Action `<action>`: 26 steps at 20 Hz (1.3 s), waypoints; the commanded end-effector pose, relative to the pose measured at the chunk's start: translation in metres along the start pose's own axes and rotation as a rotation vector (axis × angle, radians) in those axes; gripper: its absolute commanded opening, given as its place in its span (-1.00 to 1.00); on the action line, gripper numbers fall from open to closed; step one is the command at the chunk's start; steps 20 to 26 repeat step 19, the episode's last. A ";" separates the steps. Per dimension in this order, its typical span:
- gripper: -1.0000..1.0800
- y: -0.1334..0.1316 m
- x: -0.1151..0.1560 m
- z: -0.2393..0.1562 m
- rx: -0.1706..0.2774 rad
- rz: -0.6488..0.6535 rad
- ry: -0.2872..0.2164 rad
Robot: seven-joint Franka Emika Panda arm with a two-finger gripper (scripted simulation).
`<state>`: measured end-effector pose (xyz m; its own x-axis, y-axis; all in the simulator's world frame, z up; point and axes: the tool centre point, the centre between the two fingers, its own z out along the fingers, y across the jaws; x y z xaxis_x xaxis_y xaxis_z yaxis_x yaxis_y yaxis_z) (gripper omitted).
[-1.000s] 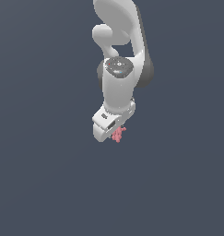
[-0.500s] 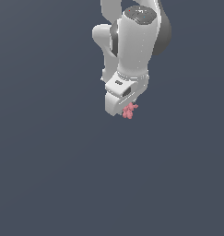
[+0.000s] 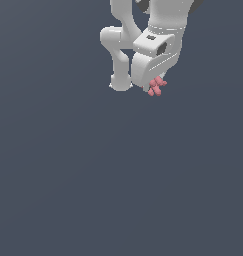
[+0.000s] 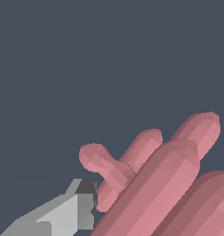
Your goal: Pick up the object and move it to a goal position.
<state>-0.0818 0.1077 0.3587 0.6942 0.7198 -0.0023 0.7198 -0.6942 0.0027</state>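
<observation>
Flat dark slate-grey floor (image 3: 93, 175) fills whole exterior view, edge to edge. Plain, uniform, no markings or seams. Same grey surface (image 4: 85, 69) is backdrop in wrist view. White arm base (image 3: 120, 85) stands on it nr top centre of ext. view. Can't tell of anything else lying on it.

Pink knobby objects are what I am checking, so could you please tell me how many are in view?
1. The pink knobby object sits at the tip of the white gripper, in the upper part of the exterior view; part of it is hidden behind the gripper.
</observation>
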 end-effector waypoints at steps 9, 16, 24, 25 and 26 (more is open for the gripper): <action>-1.00 -0.057 -0.002 -0.081 0.002 0.000 0.001; -1.00 -0.072 -0.001 -0.105 0.002 0.001 0.002; -1.00 -0.073 -0.001 -0.107 0.002 0.001 0.002; -1.00 -0.073 -0.001 -0.107 0.002 0.001 0.002; -1.00 -0.073 -0.001 -0.107 0.002 0.001 0.002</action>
